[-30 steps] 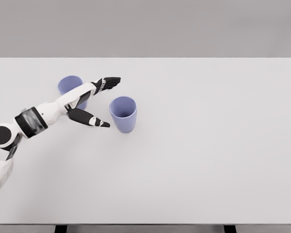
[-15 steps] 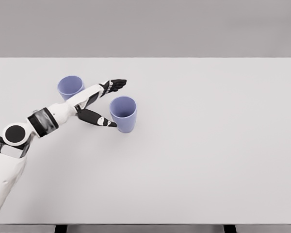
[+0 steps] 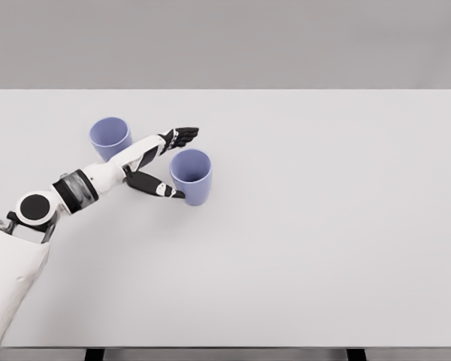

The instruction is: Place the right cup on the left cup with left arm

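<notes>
fingers (image 3: 182,136) of your left hand (image 3: 162,159) are spread open around the right cup (image 3: 191,177), thumb low against its near side, not yet gripping. it stands upright on the table (image 3: 323,226); the left cup (image 3: 110,138) waits nearby behind your forearm.

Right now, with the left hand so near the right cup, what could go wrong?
1. The left hand is open, its thumb at the wall of the right blue plastic cup and its fingers behind the rim; closing unevenly may tip or push the cup.
2. The left blue plastic cup stands beside the forearm, which could knock it.
</notes>
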